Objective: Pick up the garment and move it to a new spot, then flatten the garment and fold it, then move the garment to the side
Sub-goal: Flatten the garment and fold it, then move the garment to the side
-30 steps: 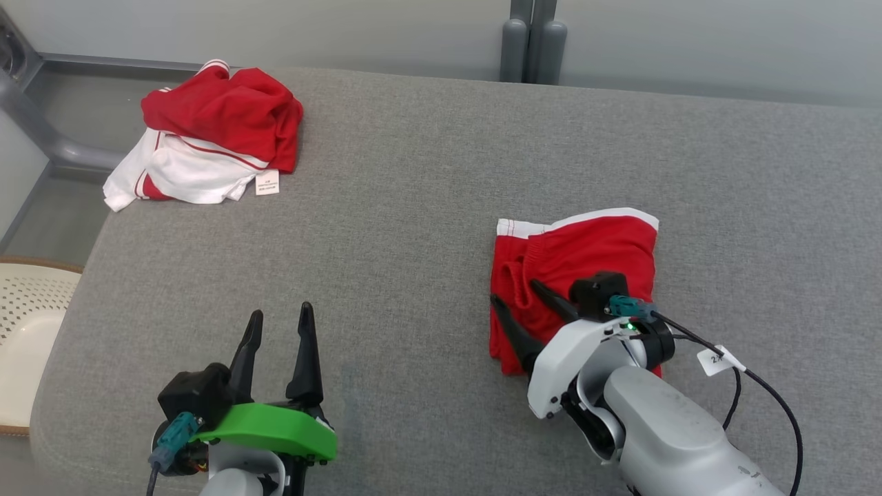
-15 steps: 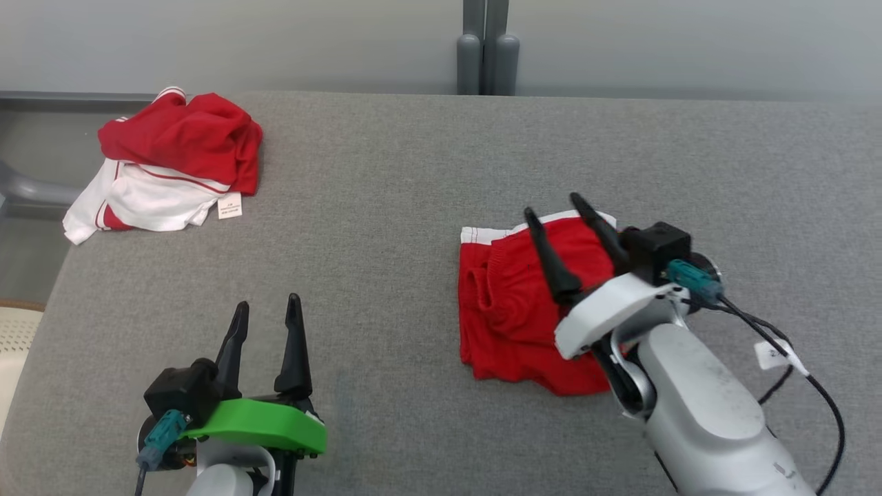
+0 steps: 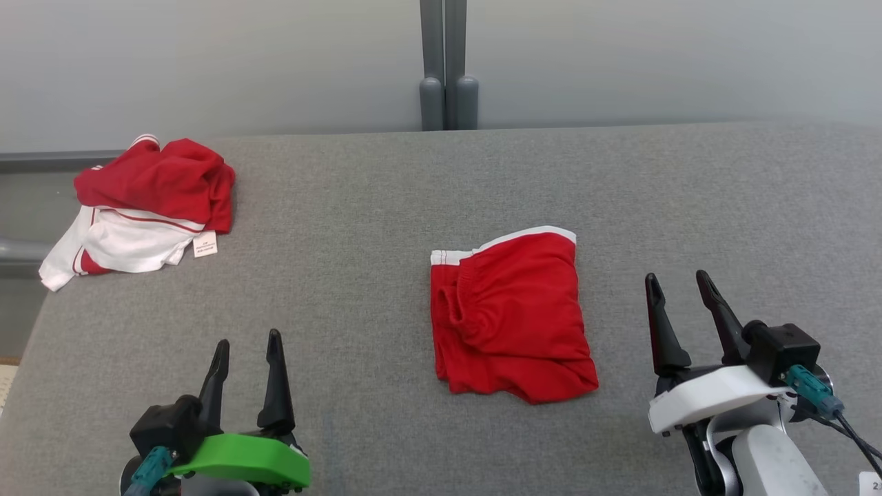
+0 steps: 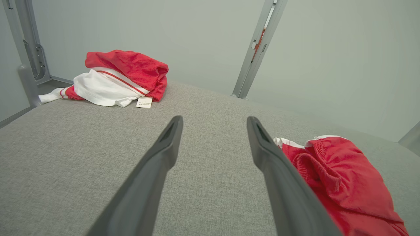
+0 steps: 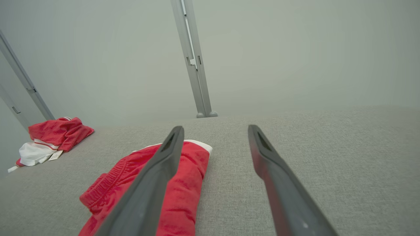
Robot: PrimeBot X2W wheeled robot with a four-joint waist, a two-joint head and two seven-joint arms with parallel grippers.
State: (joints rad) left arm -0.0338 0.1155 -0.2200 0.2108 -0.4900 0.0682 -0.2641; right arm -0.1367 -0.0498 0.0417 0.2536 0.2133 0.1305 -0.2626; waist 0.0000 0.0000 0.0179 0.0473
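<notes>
1. Garment (image 3: 510,317) of red cloth, with a white band along its far edge, lies folded in a rough rectangle on the grey surface (image 3: 344,207), a little to the right of the middle in the head view.
2. Its elastic waistband makes a wrinkled ridge along the left side, and its near right corner sticks out a bit.
3. My right end effector (image 3: 675,275) is near the garment, on its right side, and does not touch it. The two dark fingers stand apart with a clear gap and hold nothing.
4. In the right wrist view the garment lies to the left, and one of my fingers covers a part of it.
5. My left end effector (image 3: 248,337) is at the lower left, well apart from the garment. Its fingers are also spread, with the grey surface visible between them.
6. My fingertips do not touch the surface but hang well over it.
7. One pile of clothes (image 3: 138,213), red and white and crumpled, sits at the far left corner of the surface, with a small white label (image 3: 205,243) at its near edge.
8. Behind the surface, two grey posts (image 3: 444,103) stand close together before a pale wall (image 3: 654,55).
</notes>
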